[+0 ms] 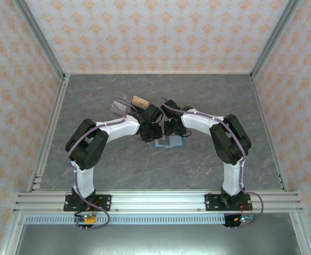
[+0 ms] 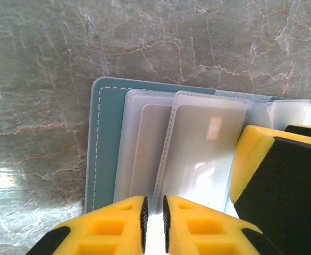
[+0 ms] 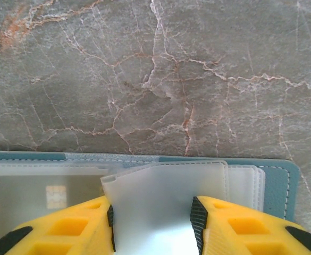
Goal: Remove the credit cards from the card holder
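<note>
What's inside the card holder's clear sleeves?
One sleeve of the card holder holds a pale grey card with a chip patch; another pale card shows in the sleeve left of it. Lower sleeves' contents are covered.

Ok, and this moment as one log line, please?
wallet open flat on table | left gripper part open at a clear sleeve | right gripper astride another flap, grip unclear | pale card inside
</note>
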